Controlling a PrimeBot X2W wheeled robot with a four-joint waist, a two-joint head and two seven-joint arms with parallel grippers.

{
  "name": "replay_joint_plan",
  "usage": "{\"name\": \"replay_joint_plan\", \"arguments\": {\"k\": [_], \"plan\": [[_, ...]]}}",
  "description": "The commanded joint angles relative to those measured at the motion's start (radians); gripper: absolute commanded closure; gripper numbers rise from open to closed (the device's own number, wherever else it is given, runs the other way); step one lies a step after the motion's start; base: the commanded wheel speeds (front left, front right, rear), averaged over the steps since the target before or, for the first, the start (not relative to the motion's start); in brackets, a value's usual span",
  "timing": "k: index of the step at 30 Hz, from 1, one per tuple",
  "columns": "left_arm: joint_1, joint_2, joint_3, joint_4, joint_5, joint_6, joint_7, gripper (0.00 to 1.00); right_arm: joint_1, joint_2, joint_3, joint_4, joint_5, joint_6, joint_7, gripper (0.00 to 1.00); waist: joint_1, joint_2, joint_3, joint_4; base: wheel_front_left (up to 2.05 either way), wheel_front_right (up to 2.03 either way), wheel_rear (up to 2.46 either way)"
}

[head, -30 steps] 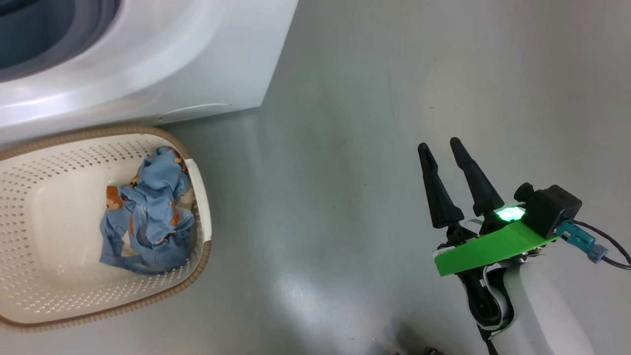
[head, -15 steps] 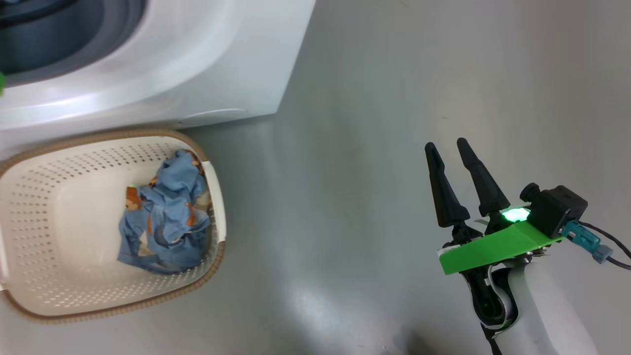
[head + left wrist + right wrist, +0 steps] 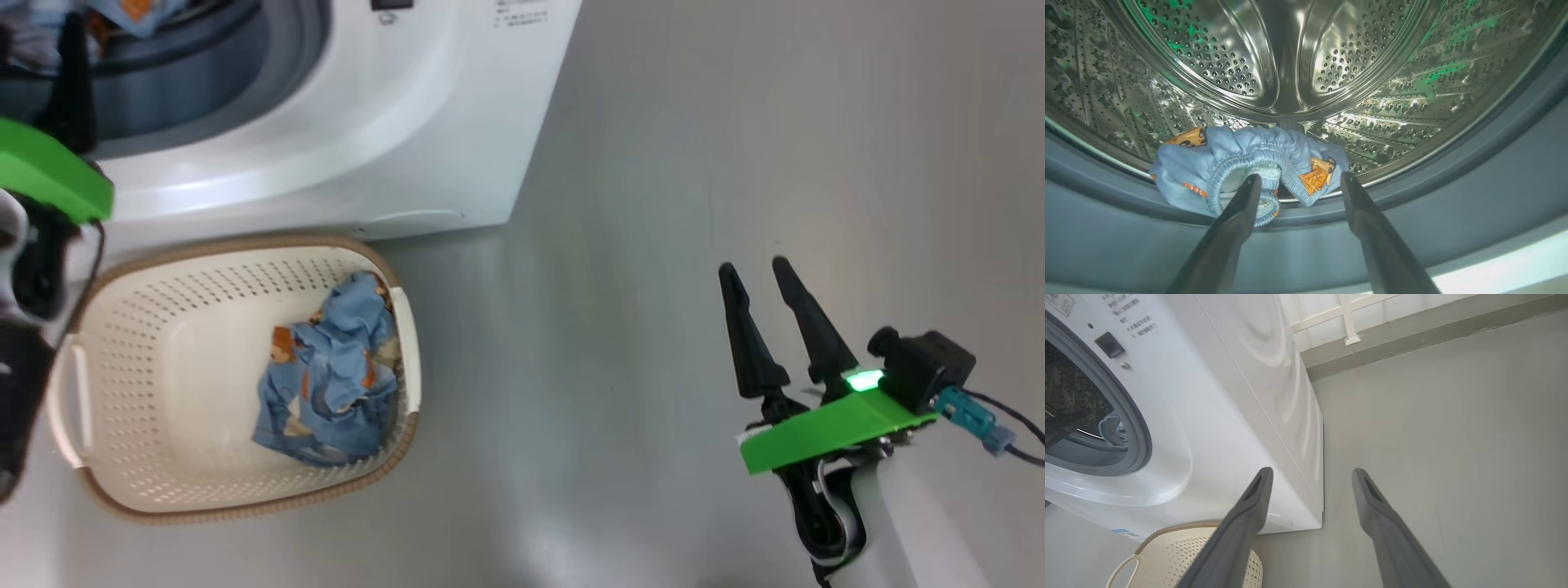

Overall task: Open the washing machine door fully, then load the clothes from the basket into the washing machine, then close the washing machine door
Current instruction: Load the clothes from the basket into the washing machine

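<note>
Your left gripper (image 3: 1300, 176), jaws spread wide, sits at the washing machine (image 3: 367, 122) mouth with 1 blue garment (image 3: 1241, 147) at its tips; your right gripper (image 3: 753, 265) is spread too, holding nothing

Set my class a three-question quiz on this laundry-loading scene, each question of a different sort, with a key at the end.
1. What lies in the basket?
2. True or false: the left gripper is shut on the garment at the mouth of the drum.
3. The right gripper is: A in the basket; B open, over bare floor; C inside the drum.
Key: 1 light-blue printed clothes; 2 false, its jaws stand open; 3 B.
</note>
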Motion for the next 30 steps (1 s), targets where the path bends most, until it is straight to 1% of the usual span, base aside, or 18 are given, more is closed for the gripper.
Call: {"name": "replay_joint_plan", "arguments": {"k": [1, 10, 15, 23, 30], "plan": [[0.020, 0.036, 0.065, -0.035, 0.028, -0.002, -0.006, 0.00, 0.035, 0.005, 0.011, -0.016, -0.013, 0.002, -0.012, 0.00, 0.0000, 0.0000, -0.035, 0.025, 0.00, 0.00, 0.00], [0.241, -0.029, 0.279, -0.166, 0.202, -0.002, -0.006, 0.00, 0.082, 0.005, -0.020, -0.006, -0.047, 0.002, -0.012, 0.00, 0.0000, 0.0000, -0.124, 0.064, 0.00, 0.00, 0.00], [0.376, -0.077, 0.395, -0.237, 0.260, -0.002, -0.006, 0.00, 0.122, -0.006, -0.038, 0.001, -0.058, 0.002, -0.012, 0.00, 0.0000, 0.0000, -0.189, 0.090, 0.00, 0.00, 0.00], [0.545, -0.122, 0.498, -0.329, 0.363, -0.002, -0.006, 0.00, 0.176, -0.048, -0.051, 0.006, -0.049, 0.002, -0.012, 0.00, 0.0000, 0.0000, -0.276, 0.131, 0.00, 0.00, 0.00], [0.652, -0.148, 0.549, -0.373, 0.417, -0.002, -0.006, 0.00, 0.209, -0.073, -0.055, 0.012, -0.038, 0.002, -0.012, 0.00, 0.0000, 0.0000, -0.330, 0.151, 0.00, 0.00, 0.00]]}}
